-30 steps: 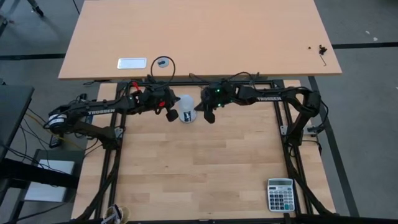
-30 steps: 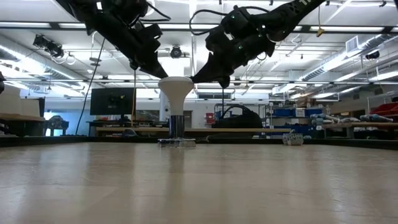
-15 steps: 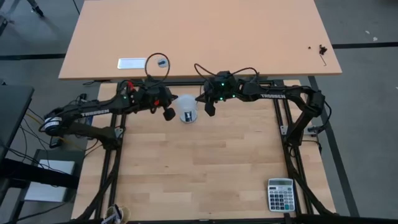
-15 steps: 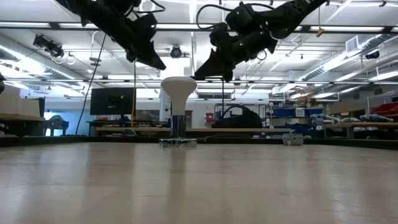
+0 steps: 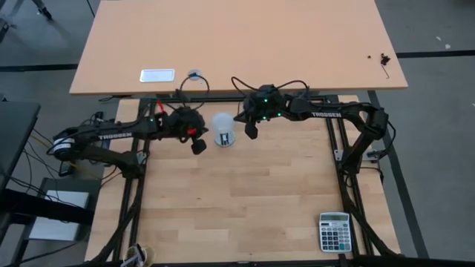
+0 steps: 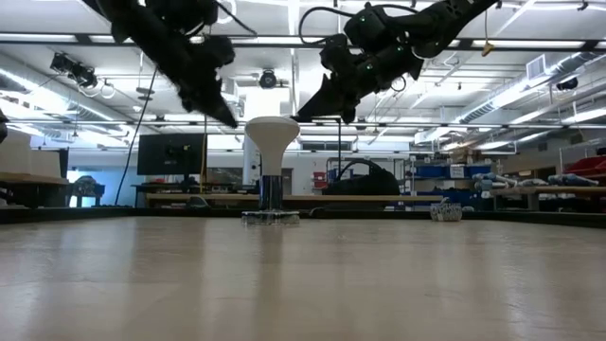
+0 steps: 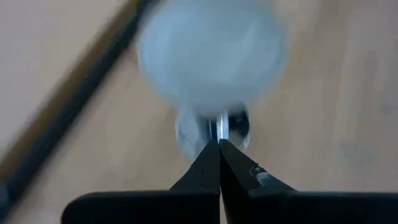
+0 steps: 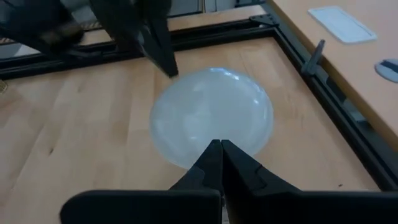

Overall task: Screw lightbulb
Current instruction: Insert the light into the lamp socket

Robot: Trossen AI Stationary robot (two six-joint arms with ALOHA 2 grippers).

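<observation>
My left gripper (image 5: 198,145) has dropped beside the lightbulb (image 5: 223,127), fingers pressed together; my right gripper (image 5: 251,130), likewise closed, stays opposite.

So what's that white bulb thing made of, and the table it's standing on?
The lightbulb looks like frosted white plastic or glass: a matte, milky dome with soft highlights; which of the two is hard to say. Its base seems to be metal, dark and shiny. The table looks like pale wood planks, with visible grain and seams.
</observation>
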